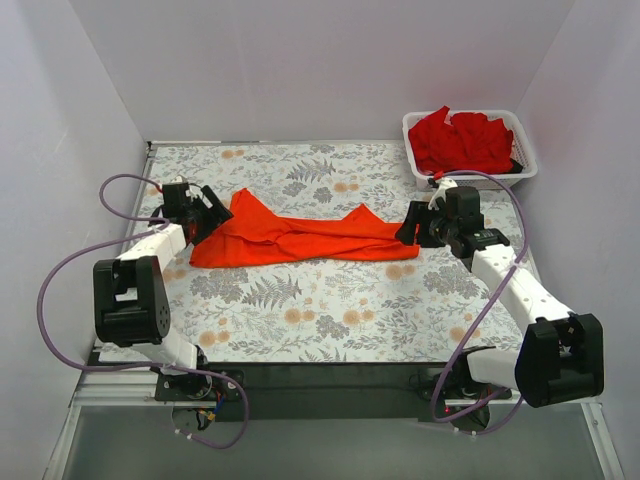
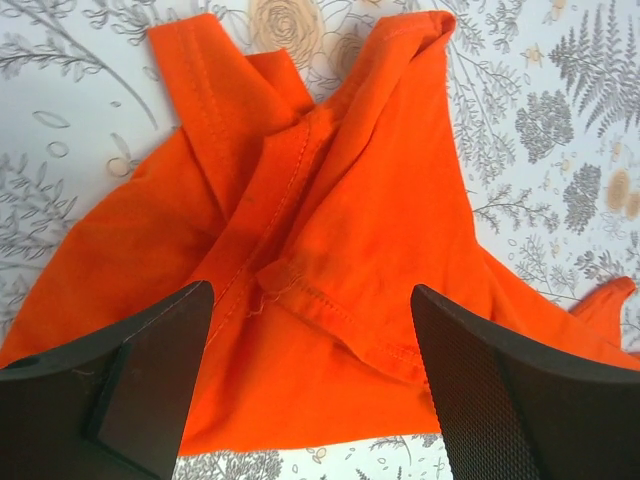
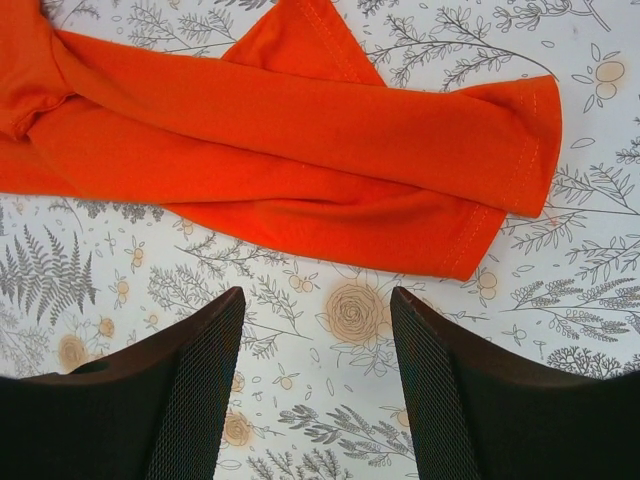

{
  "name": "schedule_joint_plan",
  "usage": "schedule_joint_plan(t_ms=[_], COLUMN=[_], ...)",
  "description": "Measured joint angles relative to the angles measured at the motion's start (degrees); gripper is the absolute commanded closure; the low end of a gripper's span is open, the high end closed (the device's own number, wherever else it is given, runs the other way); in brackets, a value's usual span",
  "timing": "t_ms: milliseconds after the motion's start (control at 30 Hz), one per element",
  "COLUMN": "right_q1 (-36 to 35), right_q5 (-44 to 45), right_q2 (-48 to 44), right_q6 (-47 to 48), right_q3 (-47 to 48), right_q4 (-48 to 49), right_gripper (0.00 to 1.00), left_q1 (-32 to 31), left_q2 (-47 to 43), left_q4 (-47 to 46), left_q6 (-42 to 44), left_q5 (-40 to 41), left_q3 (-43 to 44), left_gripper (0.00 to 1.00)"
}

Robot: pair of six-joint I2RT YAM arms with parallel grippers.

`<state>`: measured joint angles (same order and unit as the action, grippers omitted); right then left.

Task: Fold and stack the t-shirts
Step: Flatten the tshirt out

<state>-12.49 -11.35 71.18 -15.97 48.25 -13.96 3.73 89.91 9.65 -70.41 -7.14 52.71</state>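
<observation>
A bright orange-red t-shirt lies stretched in a long rumpled band across the flowered table. My left gripper hangs open over its left end, where folded sleeves and seams show between the spread fingers. At the shirt's right end my right gripper is open too; its fingers stand over bare cloth pattern, just short of the hemmed edge. Deeper red t-shirts are heaped in the basket at the back right.
The white mesh basket sits at the table's back right corner, right behind my right arm. White walls close in the table on three sides. The flowered tablecloth spreads in front of the shirt.
</observation>
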Motion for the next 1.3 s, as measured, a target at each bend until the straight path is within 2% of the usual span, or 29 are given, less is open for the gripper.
schedule_joint_plan(t_ms=[333,667,1133,1300], right_q1=[0.0,0.0,0.0,0.0], right_q5=[-3.0,-3.4,-3.4,-3.4], right_q2=[-1.2,-1.5,-2.6,-2.7], right_q6=[1.0,1.4,1.6,1.6], right_q3=[-0.9,-1.6,-2.1,-2.1], right_q4=[2.1,2.5,2.6,2.6], right_gripper=[0.33,0.33,0.34,0.34], left_q1=[2.1,3.5,3.5,3.5], left_q2=[6.8,9.6,9.0,7.2], left_q4=[-5.7,-6.4,-8.3,-9.1], left_q6=[-0.7,-0.7,-0.8,-0.8], left_q5=[-10.4,-15.0,-19.3,-19.9], left_q3=[0.6,0.8,1.0,1.0], left_gripper=[0.21,0.21,0.37,0.39])
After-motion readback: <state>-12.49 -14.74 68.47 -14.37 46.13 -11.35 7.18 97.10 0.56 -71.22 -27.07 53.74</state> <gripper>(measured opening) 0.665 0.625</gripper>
